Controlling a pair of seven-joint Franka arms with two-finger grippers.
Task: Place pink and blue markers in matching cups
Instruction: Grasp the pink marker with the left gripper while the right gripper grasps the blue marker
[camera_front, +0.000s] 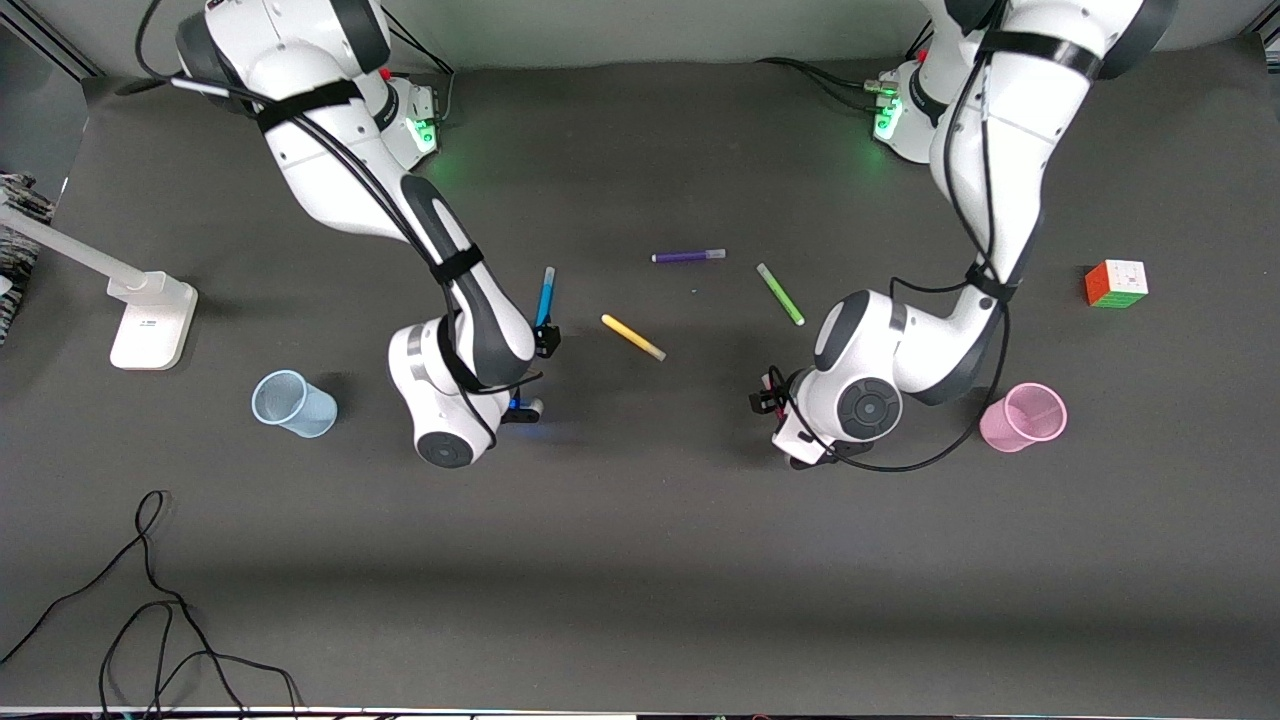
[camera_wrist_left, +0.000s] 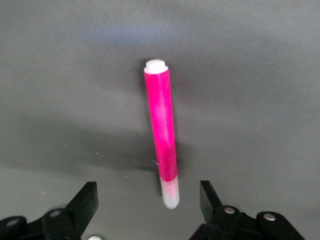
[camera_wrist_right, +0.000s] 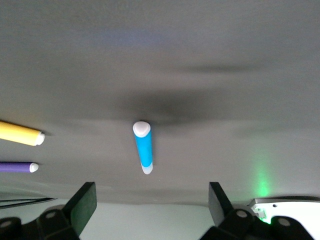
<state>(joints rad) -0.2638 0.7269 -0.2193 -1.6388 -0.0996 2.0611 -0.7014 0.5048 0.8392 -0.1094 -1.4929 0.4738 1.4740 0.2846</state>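
The pink marker (camera_wrist_left: 162, 130) lies on the dark table, its pale cap end between my left gripper's (camera_wrist_left: 148, 185) open fingers. In the front view my left gripper (camera_front: 772, 398) hides it, beside the pink cup (camera_front: 1024, 416). The blue marker (camera_front: 545, 297) lies at mid-table. My right gripper (camera_front: 536, 375) is open and empty just short of its nearer end. In the right wrist view the blue marker (camera_wrist_right: 143, 150) lies ahead of the open jaws (camera_wrist_right: 152, 186), untouched. The light blue cup (camera_front: 293, 402) stands toward the right arm's end.
A yellow marker (camera_front: 633, 337), a purple marker (camera_front: 688, 256) and a green marker (camera_front: 780, 293) lie at mid-table. A colour cube (camera_front: 1116, 283) sits at the left arm's end. A white stand (camera_front: 150, 318) and loose cables (camera_front: 150, 600) are at the right arm's end.
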